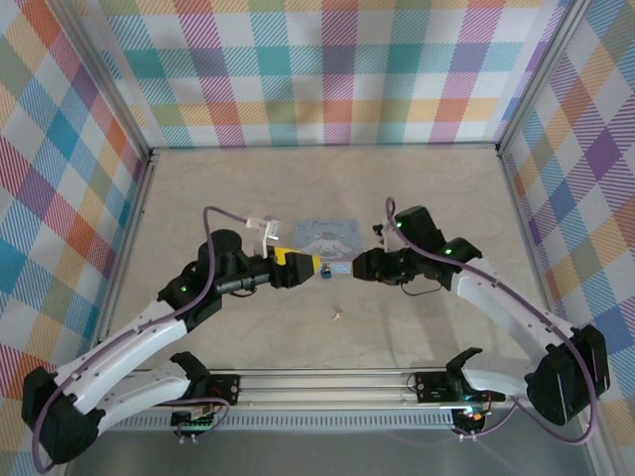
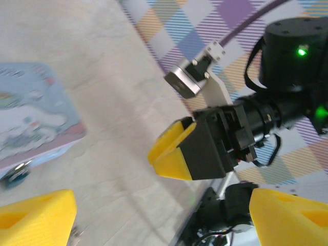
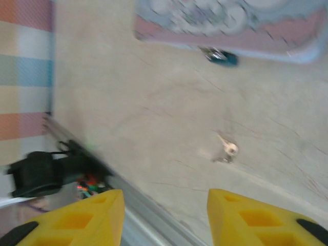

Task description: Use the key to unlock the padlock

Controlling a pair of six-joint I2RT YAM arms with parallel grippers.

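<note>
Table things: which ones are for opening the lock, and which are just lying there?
For the job:
- padlock
- key

Just lying about:
- cartoon tin

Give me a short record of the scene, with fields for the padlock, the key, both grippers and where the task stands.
padlock: lying on the table right beside the edge of the tin, not held
key: loose on the table, apart from the padlock, on the side toward the arm bases
left gripper: open, nothing between its fingers
right gripper: open, empty, above the table near the key
task status: key is not in the padlock
</note>
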